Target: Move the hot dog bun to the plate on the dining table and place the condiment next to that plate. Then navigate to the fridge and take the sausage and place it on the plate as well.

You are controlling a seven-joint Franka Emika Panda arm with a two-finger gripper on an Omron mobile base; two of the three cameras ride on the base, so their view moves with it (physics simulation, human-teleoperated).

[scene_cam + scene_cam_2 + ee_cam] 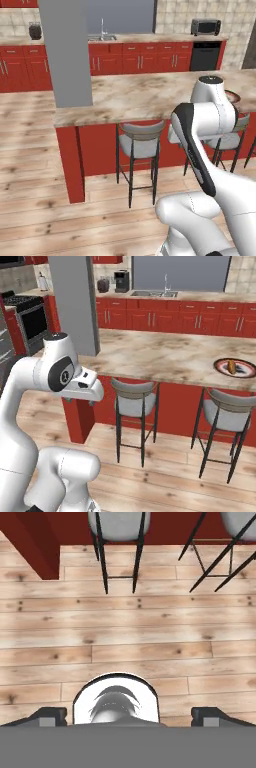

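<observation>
Claw [128,716]: jaws spread wide, nothing between them, aimed straight down at the plank floor [150,642].
Bun [232,366]: lay on the plate [244,362], long axis running roughly 12 to 6 in the right base view.
Plate: at 3 o'clock on the table [165,356], well apart from the claw, across the stools [134,398].
Condiment, sausage: not located.
Room: red cabinets, sink along the far wall, stove along the left wall.
Judged: bun step done; condiment next.

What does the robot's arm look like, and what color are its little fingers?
The arm is smooth, shiny white, built of rounded tube sections with black bands and caps at the joints. A round dark-grey disc marks one joint. The end effector has two small dark fingertips.
</observation>
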